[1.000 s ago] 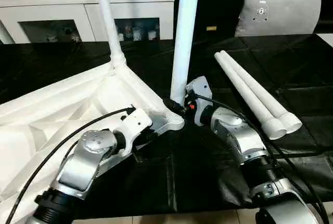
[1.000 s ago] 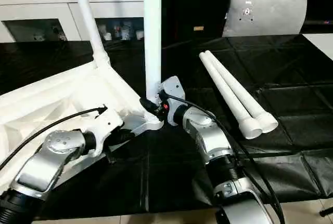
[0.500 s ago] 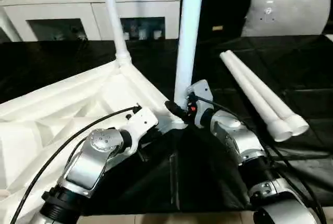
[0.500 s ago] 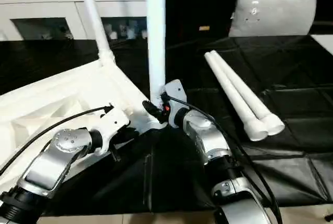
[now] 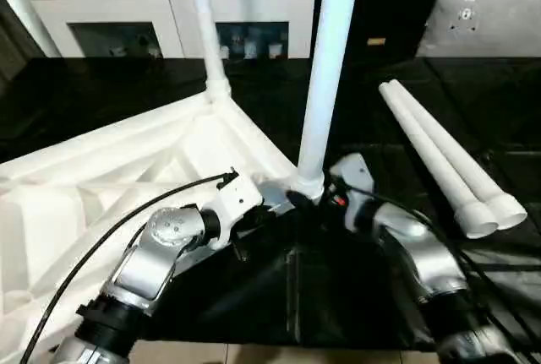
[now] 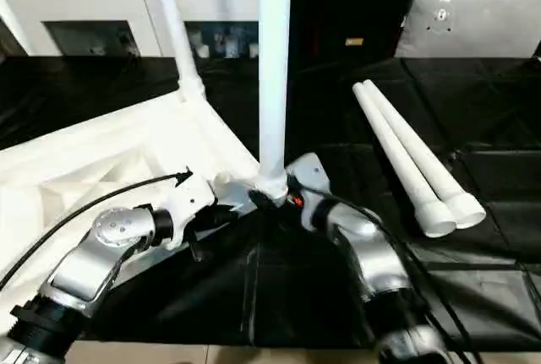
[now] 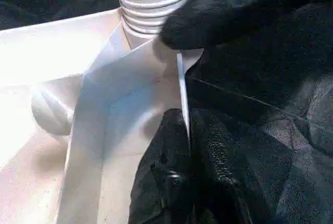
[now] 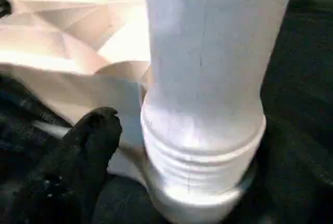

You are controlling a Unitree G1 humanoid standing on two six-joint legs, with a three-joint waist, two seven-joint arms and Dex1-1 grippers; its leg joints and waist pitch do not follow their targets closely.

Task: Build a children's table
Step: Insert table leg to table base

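Observation:
The white tabletop point(image 5: 101, 187) lies upside down on the left, ribbed underside up. One leg point(image 5: 207, 35) stands in its far corner socket. A second leg point(image 5: 328, 68) stands upright in the near corner socket point(image 5: 308, 185). Two more legs point(image 5: 439, 157) lie side by side on the right. My left gripper point(image 7: 186, 125) is shut on the tabletop's thin rim point(image 7: 182, 83), just beside that near socket. My right gripper point(image 5: 306, 198) sits at the base of the near leg point(image 8: 208, 78), open; its one visible finger point(image 8: 88, 148) stands a little off the ridged end.
Black cloth point(image 5: 355, 296) covers the work surface, and its front edge runs along the bottom of the head views. A grey cushion point(image 5: 490, 18) leans at the back right. A white cabinet point(image 5: 127, 9) stands behind the surface.
The right gripper's fingers have spread away from the base of the near leg. The left gripper keeps its hold on the rim. The head camera has shifted.

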